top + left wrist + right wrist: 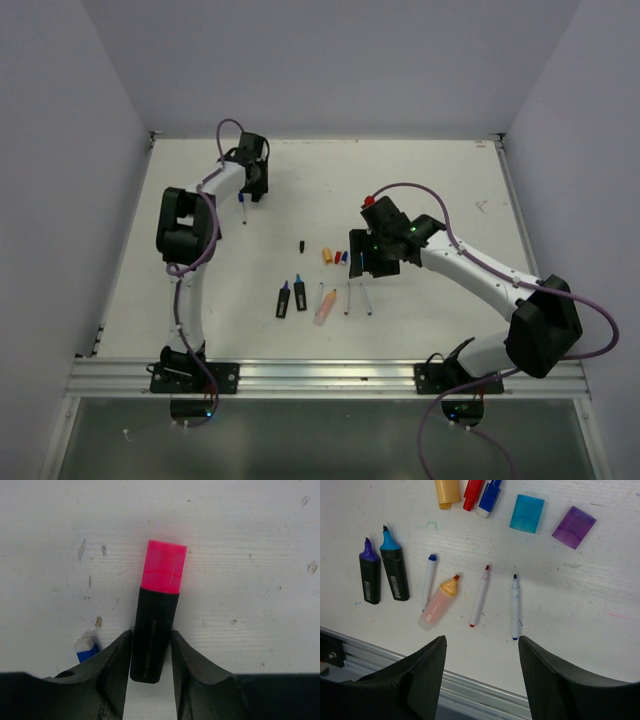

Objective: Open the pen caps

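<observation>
In the left wrist view a black highlighter barrel [152, 630] with a pink pen cap [163, 566] lies on the white table. My left gripper [151, 636] has both fingers pressed against the barrel's lower half, the cap clear of them. My right gripper [481, 645] hangs open and empty above the middle of the table. Beyond it lie loose pen caps: cyan [526, 513], purple [573, 526], orange [447, 492], red [472, 494] and blue [489, 497]. A small black cap [302, 244] lies alone mid-table.
Uncapped pens lie in a row: two black highlighters [369, 577] [395, 575], a peach highlighter [437, 605] and three thin white pens [480, 596]. A white, blue-ended pen [86, 649] lies left of my left fingers. The metal rail [470, 685] runs along the table's near edge.
</observation>
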You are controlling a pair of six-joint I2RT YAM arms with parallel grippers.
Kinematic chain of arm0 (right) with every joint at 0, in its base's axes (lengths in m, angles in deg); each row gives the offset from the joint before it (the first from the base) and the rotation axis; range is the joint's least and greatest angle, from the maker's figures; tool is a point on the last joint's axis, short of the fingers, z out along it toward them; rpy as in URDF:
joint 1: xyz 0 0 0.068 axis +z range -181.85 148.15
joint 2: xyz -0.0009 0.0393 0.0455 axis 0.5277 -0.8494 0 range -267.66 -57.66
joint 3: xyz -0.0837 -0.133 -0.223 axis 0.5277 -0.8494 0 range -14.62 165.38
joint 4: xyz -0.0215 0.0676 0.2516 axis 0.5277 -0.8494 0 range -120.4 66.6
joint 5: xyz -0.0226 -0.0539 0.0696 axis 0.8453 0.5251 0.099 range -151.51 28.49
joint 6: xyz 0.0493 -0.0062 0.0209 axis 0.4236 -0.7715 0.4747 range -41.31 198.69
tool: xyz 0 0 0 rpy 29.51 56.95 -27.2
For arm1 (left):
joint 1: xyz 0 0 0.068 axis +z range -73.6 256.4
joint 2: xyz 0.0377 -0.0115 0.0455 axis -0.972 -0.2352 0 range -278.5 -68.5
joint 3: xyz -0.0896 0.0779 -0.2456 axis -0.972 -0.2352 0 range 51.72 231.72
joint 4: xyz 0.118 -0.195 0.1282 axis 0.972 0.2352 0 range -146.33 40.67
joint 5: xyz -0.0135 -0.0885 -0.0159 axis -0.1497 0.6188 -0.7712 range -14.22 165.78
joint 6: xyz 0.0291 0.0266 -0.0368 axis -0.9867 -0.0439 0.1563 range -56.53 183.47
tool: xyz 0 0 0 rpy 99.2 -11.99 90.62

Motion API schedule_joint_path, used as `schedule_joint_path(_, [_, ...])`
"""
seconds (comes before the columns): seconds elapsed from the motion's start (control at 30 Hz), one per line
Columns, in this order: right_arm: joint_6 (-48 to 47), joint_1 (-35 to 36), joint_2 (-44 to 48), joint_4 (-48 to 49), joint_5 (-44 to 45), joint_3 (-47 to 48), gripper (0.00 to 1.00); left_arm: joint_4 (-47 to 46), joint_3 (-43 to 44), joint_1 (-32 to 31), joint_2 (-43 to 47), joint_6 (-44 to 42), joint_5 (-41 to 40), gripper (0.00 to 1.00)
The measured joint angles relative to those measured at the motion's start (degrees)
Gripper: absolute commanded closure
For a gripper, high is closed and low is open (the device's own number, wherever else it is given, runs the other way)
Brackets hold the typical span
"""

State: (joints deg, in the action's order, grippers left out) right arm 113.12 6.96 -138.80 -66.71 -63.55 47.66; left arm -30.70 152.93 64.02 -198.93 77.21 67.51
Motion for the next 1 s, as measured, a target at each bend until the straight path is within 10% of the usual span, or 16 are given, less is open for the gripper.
schedule_joint_path(0.27, [-0.2, 0.0, 0.0, -1.09, 0.0, 0.5, 0.36, -2.29, -0.92, -0.72, 0.02, -0.28, -1.01, 1.0])
schedule_joint_path(0.57, [-1.29, 0.0, -0.11, -2.36, -0.13, 3.48, 0.36, 2.1, -3.87, -1.75, 4.0, 1.99, -0.11, 1.0])
schedule_joint_path(1.0, [-2.58, -0.66, -5.62, -2.93, -4.68, 13.25, 0.36, 4.11, -26.95, -9.11, 37.97, 6.12, 10.47, 1.0])
